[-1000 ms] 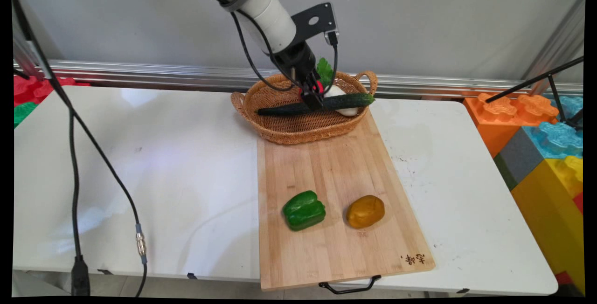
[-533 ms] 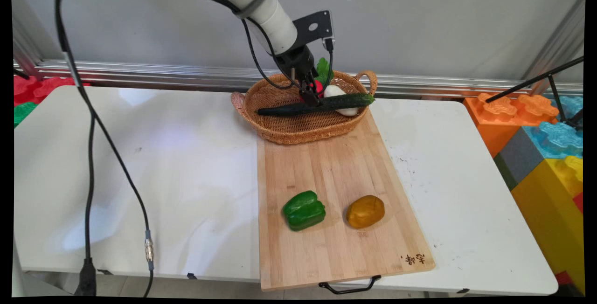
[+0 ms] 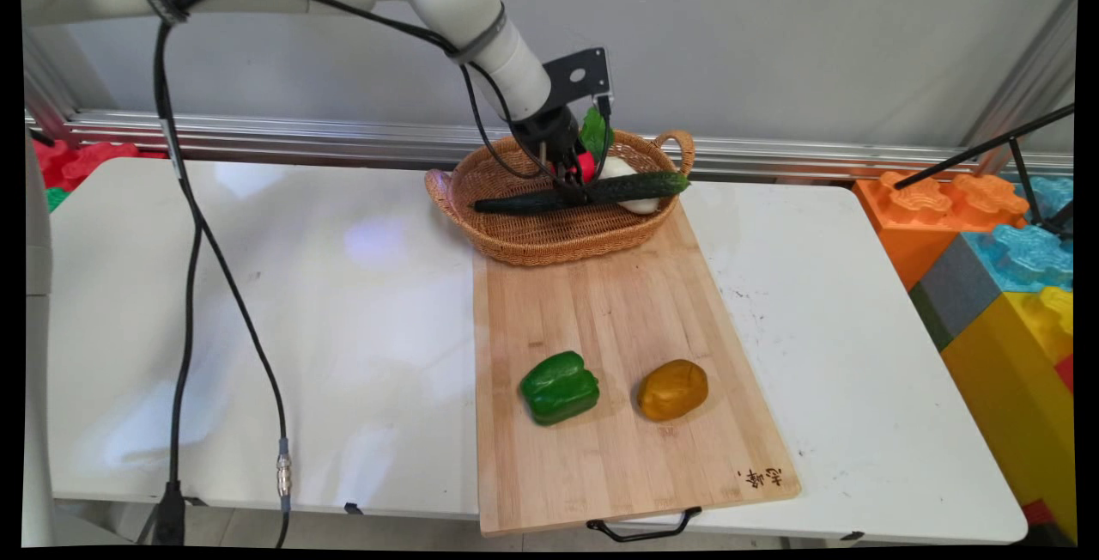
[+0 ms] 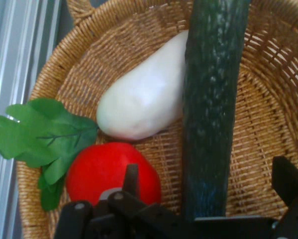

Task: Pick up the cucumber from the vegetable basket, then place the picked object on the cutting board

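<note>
"Over the wicker basket (image 3: 549,242), where was the pincer (image 3: 573,189)?"

"Down inside it, at the bench's (image 3: 300,302) 12 o'clock side. It stood open, one finger on each side of the dark cucumber (image 4: 211,99), with a gap on both sides. It gripped nothing."

"And the cucumber?"

"It lay across the basket from about 9 to 3 o'clock in the main view, with its 3 o'clock tip on the rim."

"What crowded it?"

"In the hand view, a red tomato (image 4: 106,174) sat just beside the left finger. A white oblong vegetable (image 4: 144,97) lay against the cucumber and partly under it. A green leaf (image 4: 37,134) lay by the tomato, against the basket wall."

"Farther out?"

"The basket sat on the 12 o'clock end of a wooden cutting board (image 3: 618,311). Toward the board's 6 o'clock end lay a green pepper (image 3: 559,386) and a brown potato (image 3: 672,389), near each other but apart, and both well apart from the basket. Black cables (image 3: 185,225) hung from the arm at 9 o'clock. Big coloured blocks (image 3: 1004,259) were stacked off the bench at 3 o'clock."
</note>
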`<state>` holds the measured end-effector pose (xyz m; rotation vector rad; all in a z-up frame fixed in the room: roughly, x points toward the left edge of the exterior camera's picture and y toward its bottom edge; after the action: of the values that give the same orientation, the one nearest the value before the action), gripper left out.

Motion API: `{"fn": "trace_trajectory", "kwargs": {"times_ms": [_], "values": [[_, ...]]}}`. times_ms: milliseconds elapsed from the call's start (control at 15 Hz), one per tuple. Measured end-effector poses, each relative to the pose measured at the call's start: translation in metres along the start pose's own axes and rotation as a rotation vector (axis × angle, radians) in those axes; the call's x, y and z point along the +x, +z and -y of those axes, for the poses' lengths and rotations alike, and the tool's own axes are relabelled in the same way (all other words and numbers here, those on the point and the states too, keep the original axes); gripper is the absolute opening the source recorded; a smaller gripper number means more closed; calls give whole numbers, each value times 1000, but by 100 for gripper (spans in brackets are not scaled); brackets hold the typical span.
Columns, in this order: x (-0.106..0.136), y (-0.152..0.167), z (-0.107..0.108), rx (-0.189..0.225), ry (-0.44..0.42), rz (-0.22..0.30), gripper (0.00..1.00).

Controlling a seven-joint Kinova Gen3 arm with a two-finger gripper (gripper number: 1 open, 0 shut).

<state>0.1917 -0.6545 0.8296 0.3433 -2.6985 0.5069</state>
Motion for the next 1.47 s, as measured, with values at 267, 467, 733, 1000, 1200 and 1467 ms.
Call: {"fn": "trace_trajectory", "kwargs": {"times_ms": [267,467,733,1000,1200,1467], "values": [[-7,17,0,-18,0,-2,100],[-9,21,-1,-27,2,-8,0],[-10,22,-5,-40,0,-19,0],[-8,13,-9,-39,-19,-34,0],[-3,-5,-14,-32,-37,-35,0],[21,-49,-22,8,-21,-58,0]]}}
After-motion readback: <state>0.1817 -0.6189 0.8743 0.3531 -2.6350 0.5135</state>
